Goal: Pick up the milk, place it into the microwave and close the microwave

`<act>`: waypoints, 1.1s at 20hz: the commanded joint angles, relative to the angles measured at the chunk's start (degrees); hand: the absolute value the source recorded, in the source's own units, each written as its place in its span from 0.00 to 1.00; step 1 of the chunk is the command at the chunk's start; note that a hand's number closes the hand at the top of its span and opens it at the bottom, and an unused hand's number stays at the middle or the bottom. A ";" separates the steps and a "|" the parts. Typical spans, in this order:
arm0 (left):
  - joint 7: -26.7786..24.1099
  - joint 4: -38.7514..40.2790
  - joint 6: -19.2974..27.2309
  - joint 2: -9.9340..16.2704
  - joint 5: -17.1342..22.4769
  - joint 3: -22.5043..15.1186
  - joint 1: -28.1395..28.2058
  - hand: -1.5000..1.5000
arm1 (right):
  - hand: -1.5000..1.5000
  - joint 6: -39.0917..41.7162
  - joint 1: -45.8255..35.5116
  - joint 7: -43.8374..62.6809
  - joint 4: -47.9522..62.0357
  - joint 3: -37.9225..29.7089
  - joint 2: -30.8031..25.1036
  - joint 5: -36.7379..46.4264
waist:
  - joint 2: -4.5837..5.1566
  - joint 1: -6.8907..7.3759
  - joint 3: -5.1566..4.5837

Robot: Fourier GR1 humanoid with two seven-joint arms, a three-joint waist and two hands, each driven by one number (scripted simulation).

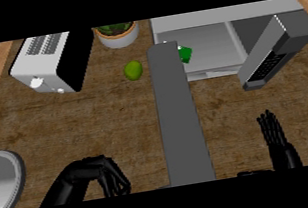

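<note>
While no label reads, the milk [185, 53] sits inside the microwave [209, 31].

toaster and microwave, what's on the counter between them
In the head view, a small green lime-like fruit and a white potted plant lie between white toaster and grey microwave.

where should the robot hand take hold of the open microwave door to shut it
Near the microwave door's free edge, farthest from its hinge at the microwave's left side. It stands swung open, so the left robot hand should probably come from the door's left and sweep right.
</note>
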 commanded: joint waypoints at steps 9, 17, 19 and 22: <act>1.98 19.44 -5.85 -2.13 -3.96 -6.25 -16.08 1.00 | 0.00 7.01 15.44 1.28 -16.85 1.38 -4.49 -4.47 | 0.23 -0.85 -0.01; -3.13 31.49 6.14 -2.86 -9.91 -20.18 -23.73 1.00 | 0.00 7.54 23.45 -0.59 -25.79 2.79 -4.96 -6.02 | 0.17 -0.61 0.01; -3.27 34.92 13.05 -2.87 -7.55 -26.81 -26.36 1.00 | 0.00 9.55 21.90 3.07 -27.97 3.19 -7.01 -7.41 | 0.24 -0.87 0.00; -3.25 40.95 17.42 -2.88 -4.29 -31.08 -31.03 1.00 | 0.00 11.36 23.75 2.67 -31.58 4.22 -7.38 -9.11 | 0.35 -1.77 -0.02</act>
